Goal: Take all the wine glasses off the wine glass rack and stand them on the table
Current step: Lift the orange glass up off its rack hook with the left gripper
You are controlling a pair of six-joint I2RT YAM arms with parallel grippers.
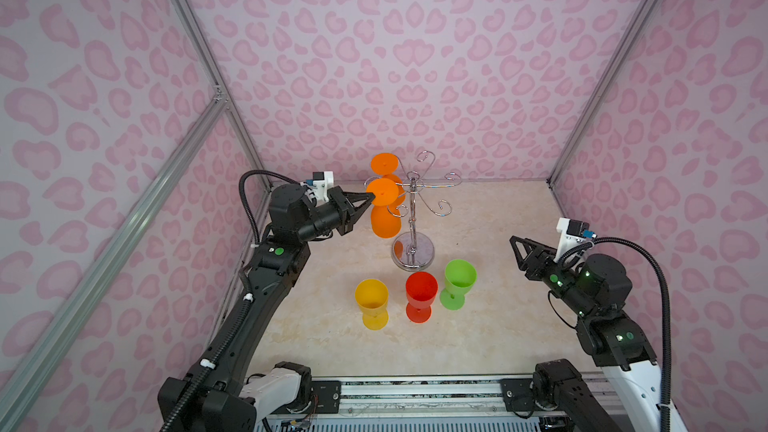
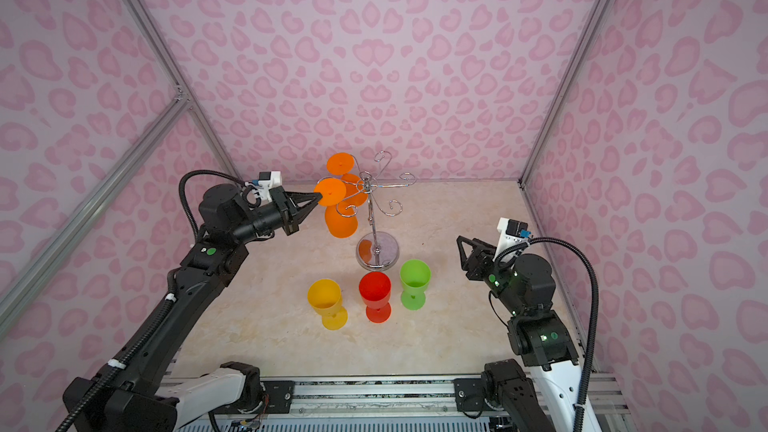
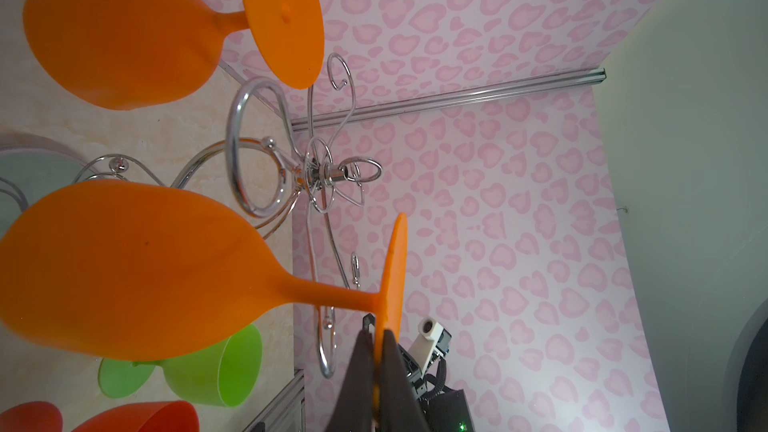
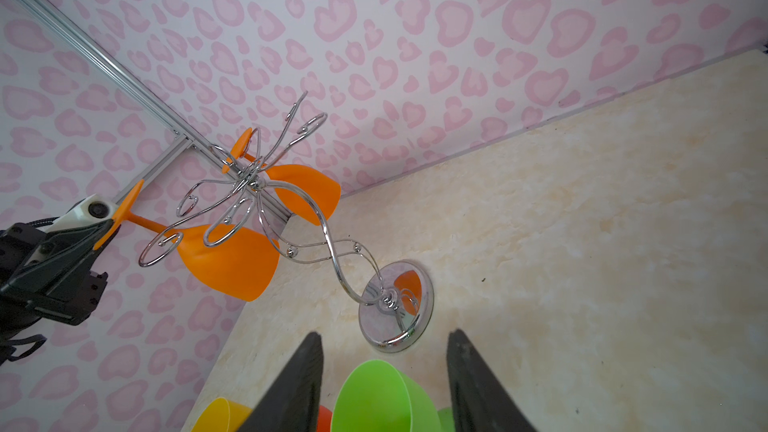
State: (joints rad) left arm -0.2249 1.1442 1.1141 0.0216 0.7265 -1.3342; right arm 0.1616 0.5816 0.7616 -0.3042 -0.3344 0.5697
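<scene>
The chrome wine glass rack (image 1: 412, 218) (image 2: 376, 222) stands at the back of the table. Two orange wine glasses hang upside down at its left side. My left gripper (image 1: 372, 197) (image 2: 320, 197) (image 3: 376, 326) is shut on the edge of the foot disc of the nearer wine glass (image 1: 385, 222) (image 3: 124, 268) (image 4: 228, 259). Its stem lies by a scrolled arm end; I cannot tell whether it rests on the arm. The other orange glass (image 1: 384, 164) (image 3: 124, 35) hangs behind it. My right gripper (image 1: 514, 241) (image 4: 384, 334) is open and empty, off to the rack's right.
A yellow glass (image 1: 371, 299), a red glass (image 1: 421, 292) and a green glass (image 1: 459, 280) stand upright in a row in front of the rack's round base (image 4: 395, 305). Pink patterned walls close in the table on three sides.
</scene>
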